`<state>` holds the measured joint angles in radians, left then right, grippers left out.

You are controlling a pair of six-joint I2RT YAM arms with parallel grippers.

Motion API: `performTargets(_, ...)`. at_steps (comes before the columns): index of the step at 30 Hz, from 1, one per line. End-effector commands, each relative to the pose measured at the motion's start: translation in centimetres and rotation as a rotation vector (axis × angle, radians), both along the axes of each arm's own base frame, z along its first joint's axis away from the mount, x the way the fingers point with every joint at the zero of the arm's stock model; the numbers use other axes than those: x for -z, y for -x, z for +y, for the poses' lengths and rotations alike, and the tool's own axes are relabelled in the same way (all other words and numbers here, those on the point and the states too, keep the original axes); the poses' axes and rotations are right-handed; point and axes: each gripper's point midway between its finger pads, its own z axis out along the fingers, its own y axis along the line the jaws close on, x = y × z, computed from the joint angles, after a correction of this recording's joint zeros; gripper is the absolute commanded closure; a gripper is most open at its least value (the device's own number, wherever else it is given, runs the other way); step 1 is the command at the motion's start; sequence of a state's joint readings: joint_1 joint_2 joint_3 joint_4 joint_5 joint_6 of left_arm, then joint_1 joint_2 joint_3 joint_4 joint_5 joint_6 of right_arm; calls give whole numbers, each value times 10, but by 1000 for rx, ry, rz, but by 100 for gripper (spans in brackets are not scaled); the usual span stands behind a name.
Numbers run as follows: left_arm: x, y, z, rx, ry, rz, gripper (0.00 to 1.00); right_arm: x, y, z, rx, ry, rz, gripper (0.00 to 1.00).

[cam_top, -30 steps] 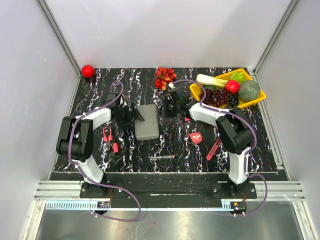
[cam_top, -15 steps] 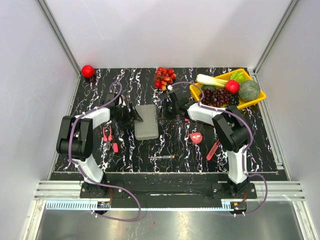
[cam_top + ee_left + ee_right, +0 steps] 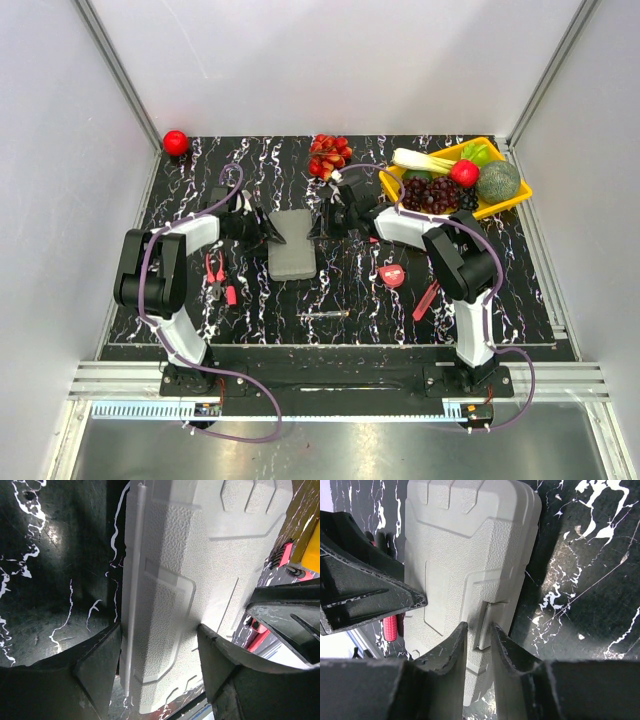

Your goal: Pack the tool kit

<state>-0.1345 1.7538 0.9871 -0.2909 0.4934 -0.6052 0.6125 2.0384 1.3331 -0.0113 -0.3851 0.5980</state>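
Right wrist view: the right tool point(image 3: 477, 627) is closing on the latch point(image 3: 483, 622) of the shut case point(image 3: 470, 545) lying on the worktop point(image 3: 580, 580). The spread left tool point(image 3: 157, 635) is straddling its hinge edge point(image 3: 131, 605). Bracing there and easing the latch up slowly is looking wisest.

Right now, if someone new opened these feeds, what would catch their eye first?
The closed grey case lies in the middle of the black marbled table, with the left end effector and right end effector flanking its far end. The yellow tray of fruit sits at the far right. Red tools lie loose outside the case: pliers on its left, tape measure on its right.
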Motion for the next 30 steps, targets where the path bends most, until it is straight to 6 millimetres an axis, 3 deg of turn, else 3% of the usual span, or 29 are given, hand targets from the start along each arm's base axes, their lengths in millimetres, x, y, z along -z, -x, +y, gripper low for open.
performTargets(1, 23, 12, 5, 1, -38, 73, 37, 7, 8, 11, -59, -34, 9, 70)
performTargets(7, 28, 15, 5, -6, -39, 94, 37, 28, 8, -1, -21, 22, 29, 81)
performTargets(12, 31, 16, 5, -6, -39, 106, 38, 28, 8, -2, -12, -15, 34, 88)
performTargets(25, 37, 17, 5, -6, -43, 124, 39, 34, 10, 0, -23, -74, 64, 93)
performTargets(30, 39, 18, 5, -3, -43, 127, 39, 39, 10, -2, -26, -47, 68, 87)
